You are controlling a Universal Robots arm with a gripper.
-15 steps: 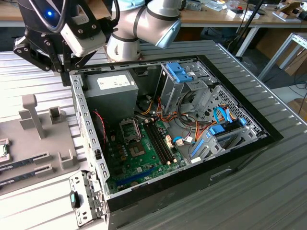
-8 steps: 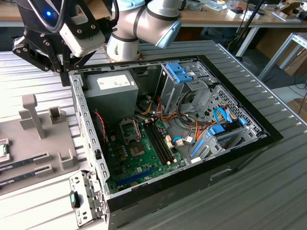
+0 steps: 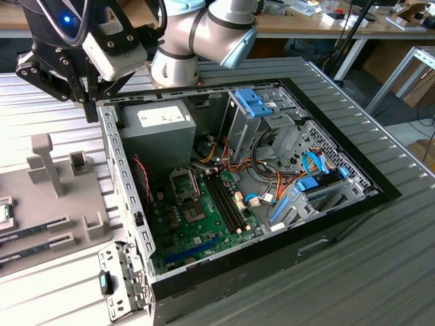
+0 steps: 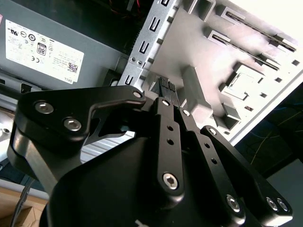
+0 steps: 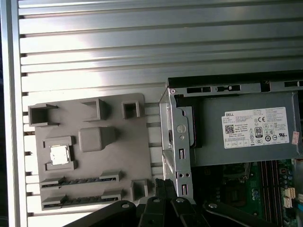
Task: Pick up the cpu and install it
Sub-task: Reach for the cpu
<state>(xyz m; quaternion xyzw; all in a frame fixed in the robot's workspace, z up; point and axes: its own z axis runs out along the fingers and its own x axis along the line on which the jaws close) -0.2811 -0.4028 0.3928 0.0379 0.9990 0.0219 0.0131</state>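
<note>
Above the computer case (image 5: 181, 142), at its perforated steel rim, the gripper (image 5: 164, 185) is hovering, jaws pinched narrow on nothing.
Open ribbed metal tabletop (image 5: 142, 42) is stretching beyond the case and the grey moulded tray (image 5: 90, 163). The cpu (image 5: 59, 154), a silvery square, is lying in a tray pocket well apart from the gripper, and the boxy grey power supply (image 5: 246, 151) is sitting just inside the rim.

arm (image 3: 204, 27): silver-grey joints, elbow bent at top of exterior view, extends toward exterior view's left. wrist (image 3: 112, 47): white block on side, blue light lit above. gripper (image 3: 90, 102): black linkage body, pointing straight down. jaws pressed together in both wrist views, nothing between.
</note>
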